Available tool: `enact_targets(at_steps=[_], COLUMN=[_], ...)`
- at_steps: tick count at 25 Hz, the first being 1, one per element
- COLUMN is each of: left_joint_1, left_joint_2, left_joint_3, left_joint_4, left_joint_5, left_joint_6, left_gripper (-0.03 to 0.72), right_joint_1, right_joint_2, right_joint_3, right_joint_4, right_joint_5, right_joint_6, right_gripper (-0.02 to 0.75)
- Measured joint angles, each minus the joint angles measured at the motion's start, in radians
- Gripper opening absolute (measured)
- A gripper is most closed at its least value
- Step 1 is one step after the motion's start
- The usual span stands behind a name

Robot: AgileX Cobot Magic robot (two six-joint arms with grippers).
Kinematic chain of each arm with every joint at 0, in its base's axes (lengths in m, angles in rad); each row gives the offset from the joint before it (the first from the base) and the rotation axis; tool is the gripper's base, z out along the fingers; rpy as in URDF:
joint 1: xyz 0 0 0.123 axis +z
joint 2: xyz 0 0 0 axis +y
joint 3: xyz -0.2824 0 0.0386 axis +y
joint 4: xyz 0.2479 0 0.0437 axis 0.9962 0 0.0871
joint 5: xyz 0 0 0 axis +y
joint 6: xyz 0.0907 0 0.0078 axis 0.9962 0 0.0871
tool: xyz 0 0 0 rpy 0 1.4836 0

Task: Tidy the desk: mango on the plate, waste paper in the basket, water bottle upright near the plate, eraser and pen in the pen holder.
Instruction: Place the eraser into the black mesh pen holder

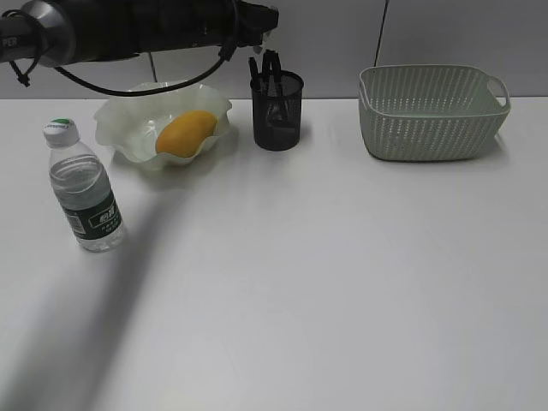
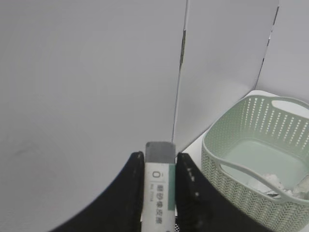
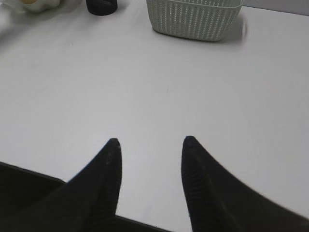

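The mango (image 1: 185,133) lies on the pale green plate (image 1: 120,120) at the back left. The water bottle (image 1: 83,187) stands upright in front of the plate. The black mesh pen holder (image 1: 276,116) stands right of the plate, dark things sticking out of it. My left gripper (image 2: 159,157) is shut on the eraser (image 2: 158,193), a grey-tipped block in a white and green sleeve, right above the pen holder (image 1: 268,64). The basket (image 1: 432,111) stands at the back right; white waste paper (image 2: 270,181) lies in it. My right gripper (image 3: 150,141) is open and empty above the table.
The left arm (image 1: 128,30) reaches across the back from the left, over the plate. A grey wall with panel seams stands behind the table. In the right wrist view the basket (image 3: 193,17) and pen holder (image 3: 101,7) are far ahead.
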Motion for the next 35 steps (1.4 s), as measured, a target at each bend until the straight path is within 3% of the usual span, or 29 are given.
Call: enact_targets(at_steps=[15,23,29,33,35], left_joint_1=[0.000,0.000,0.000,0.009,0.018], left_joint_2=[0.000,0.009,0.021,-0.007,-0.054], left_joint_3=[-0.003,-0.072,-0.097,-0.097,-0.097], left_joint_4=[0.000,-0.001,-0.002,0.015,0.132], left_joint_5=[0.052,0.064,0.067,0.057,0.046], left_joint_6=[0.011,0.028,0.024,-0.086,-0.207], left_gripper=[0.176,0.304,0.337,0.348,0.345], right_joint_1=[0.000,0.000,0.000,0.000,0.000], right_joint_2=[0.000,0.000,0.000,0.000,0.000], right_joint_3=[0.000,0.000,0.000,0.000,0.000], right_joint_4=[0.000,0.000,0.000,0.000,0.000], right_joint_5=[-0.001,-0.001,-0.001,-0.001,-0.001], right_joint_6=[0.000,0.000,0.000,0.001,0.001], right_gripper=[0.305,0.286,0.283,0.281,0.280])
